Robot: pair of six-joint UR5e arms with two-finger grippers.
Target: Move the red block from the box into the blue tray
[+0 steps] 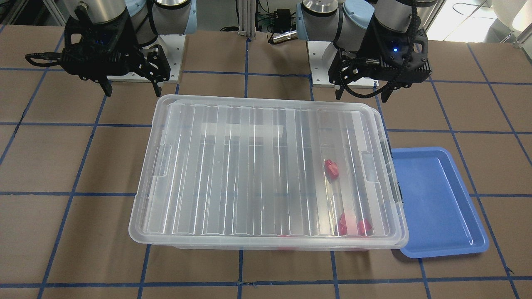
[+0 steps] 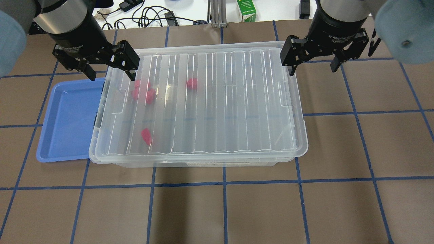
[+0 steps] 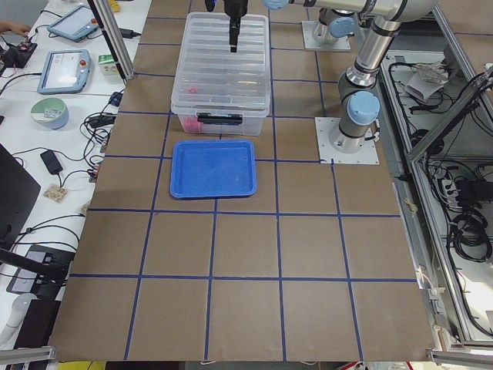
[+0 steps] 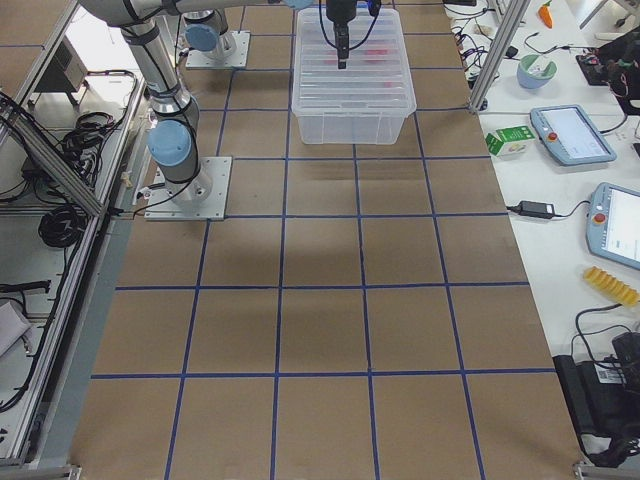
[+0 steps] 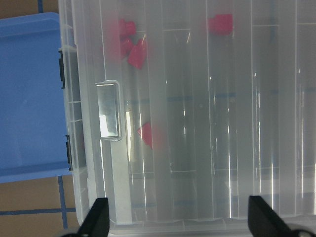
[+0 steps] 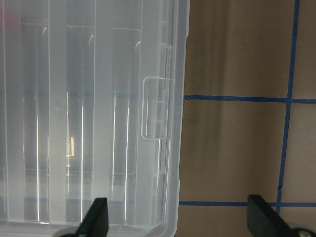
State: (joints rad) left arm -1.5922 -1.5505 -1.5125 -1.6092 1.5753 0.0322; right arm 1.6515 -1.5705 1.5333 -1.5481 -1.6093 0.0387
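We are holding our left gripper (image 2: 112, 76) and right gripper (image 2: 314, 70) spread wide open above the upper left and upper right corners of the box (image 2: 220, 101) in the overhead view. The box's ribbed lid is sitting on top. Five red blocks (image 2: 146, 135) are lying inside toward its left end, and the blue tray (image 2: 64, 118) is resting against its left side.

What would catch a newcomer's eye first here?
The big clear box, lid on, sits before the robot, red blocks showing through near one end. The empty blue tray lies beside that end; the left gripper and right gripper hover over the box's ends, jaws open.
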